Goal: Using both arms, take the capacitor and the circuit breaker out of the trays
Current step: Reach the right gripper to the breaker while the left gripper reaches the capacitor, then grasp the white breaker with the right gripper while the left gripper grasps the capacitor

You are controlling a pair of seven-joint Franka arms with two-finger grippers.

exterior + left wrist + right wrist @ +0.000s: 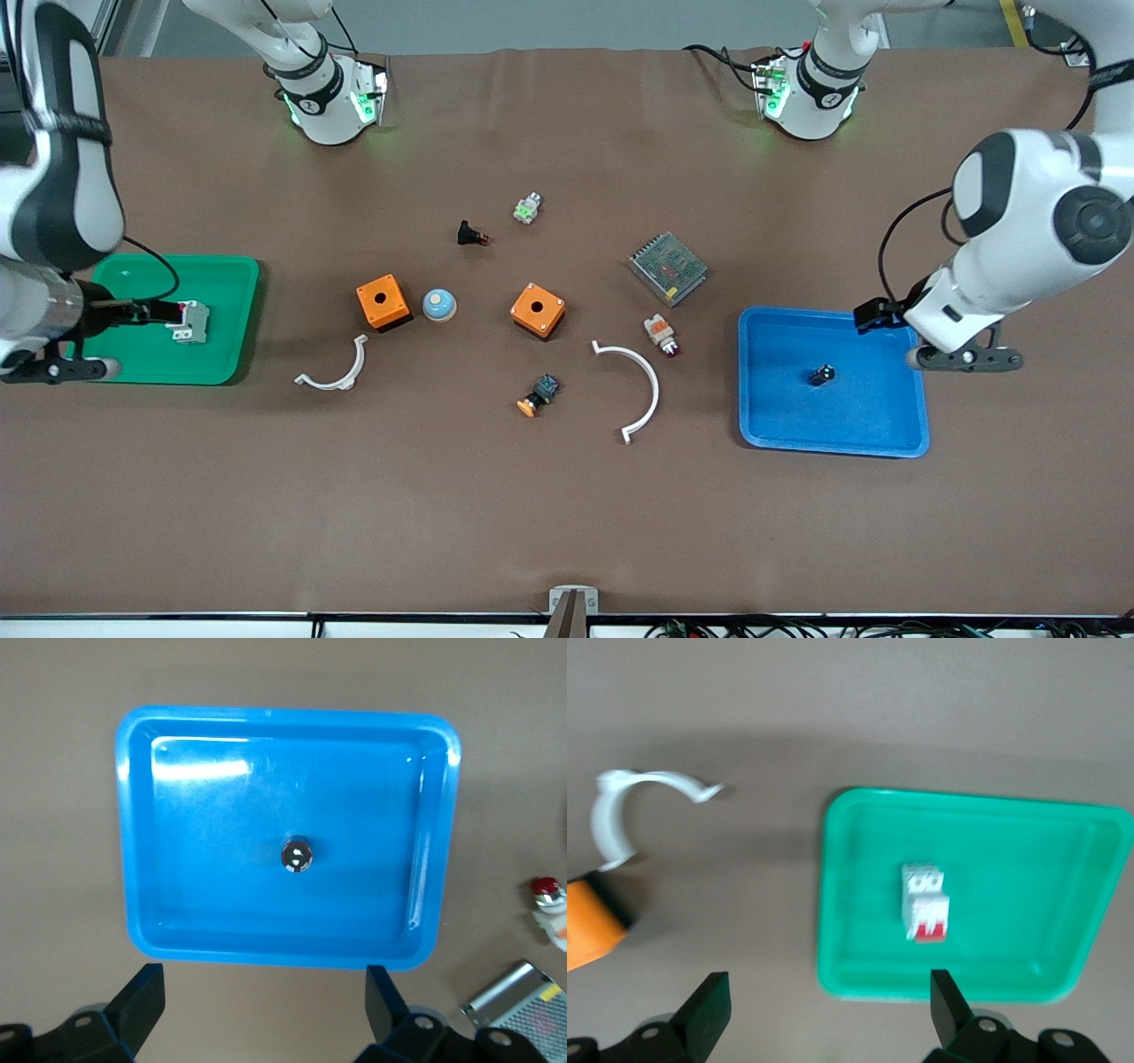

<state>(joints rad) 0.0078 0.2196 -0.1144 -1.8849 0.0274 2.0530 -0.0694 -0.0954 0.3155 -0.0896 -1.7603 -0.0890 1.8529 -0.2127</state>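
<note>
The capacitor (821, 375), a tiny black cylinder with a shiny top, stands alone in the middle of the blue tray (762, 434); the left wrist view shows it too (297, 855). My left gripper (966, 359) hangs open and empty in the air, over the table beside the blue tray's (133, 815) rim at the left arm's end (262, 992). The white-grey breaker (190, 322) with a red switch end lies in the green tray (221, 354), also in the right wrist view (925, 912). My right gripper (62, 368) is open and empty in the air by the green tray's (850, 974) edge (828, 992).
Between the trays lie two orange boxes (383, 301) (538, 310), a blue dome (438, 305), two white curved clips (337, 372) (638, 381), a meshed power supply (668, 268), an indicator lamp (661, 333), an orange-capped button (539, 396) and a black red-tipped part (469, 234).
</note>
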